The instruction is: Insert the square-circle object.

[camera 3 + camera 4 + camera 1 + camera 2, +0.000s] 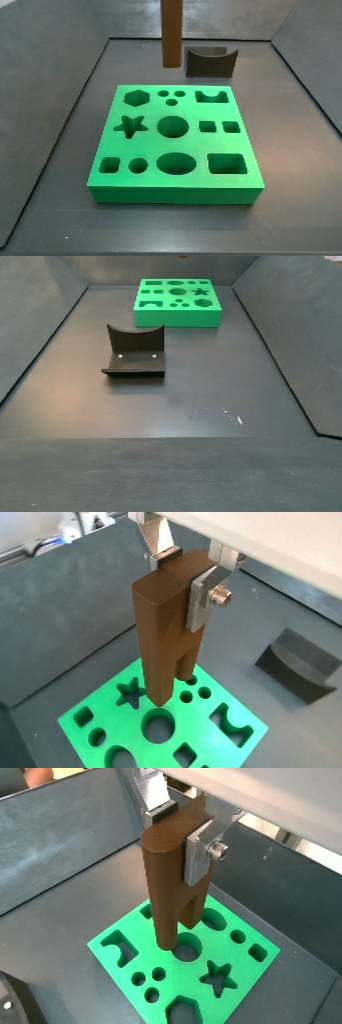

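Square-circle object [167, 622], tall brown wood with two long legs, hangs clamped in my gripper [187, 574] jaws above the green board [110, 710]; its shaped holes are unfilled. Fixture [134, 351] stands apart on the bench [187, 416].

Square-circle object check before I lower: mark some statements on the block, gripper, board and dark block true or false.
1. The gripper is shut on the square-circle object, holding it upright. True.
2. The legs already sit inside holes of the green board. False: in both wrist views the leg ends hang above the board.
3. The dark grey notched block lies on the board. False: it rests on the floor, apart from the board.
4. The board has a star-shaped hole. True.
5. A second piece fills the board's large round hole. False: all the holes look empty.
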You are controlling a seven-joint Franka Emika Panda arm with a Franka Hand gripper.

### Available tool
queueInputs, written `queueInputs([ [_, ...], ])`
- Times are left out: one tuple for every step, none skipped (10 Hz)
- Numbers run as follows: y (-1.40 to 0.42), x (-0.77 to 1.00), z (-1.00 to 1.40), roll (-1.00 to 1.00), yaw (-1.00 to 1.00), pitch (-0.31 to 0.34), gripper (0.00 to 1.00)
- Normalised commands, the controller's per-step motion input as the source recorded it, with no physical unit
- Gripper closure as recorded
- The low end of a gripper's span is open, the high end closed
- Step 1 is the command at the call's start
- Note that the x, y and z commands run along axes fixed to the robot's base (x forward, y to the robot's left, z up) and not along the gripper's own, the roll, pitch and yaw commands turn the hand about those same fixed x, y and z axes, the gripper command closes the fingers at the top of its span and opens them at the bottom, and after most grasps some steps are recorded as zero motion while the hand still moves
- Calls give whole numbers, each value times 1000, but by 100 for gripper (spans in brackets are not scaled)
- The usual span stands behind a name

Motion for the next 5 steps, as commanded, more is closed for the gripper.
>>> queueInputs([
  [-317,-29,-600,0,-866,-91,100],
  [-414,-14,-549,13,-806,-80,100],
  [-446,-14,-514,9,-783,-84,100],
  [-449,-14,-511,10,-786,-91,100],
  [-517,0,-414,19,-749,-60,100],
])
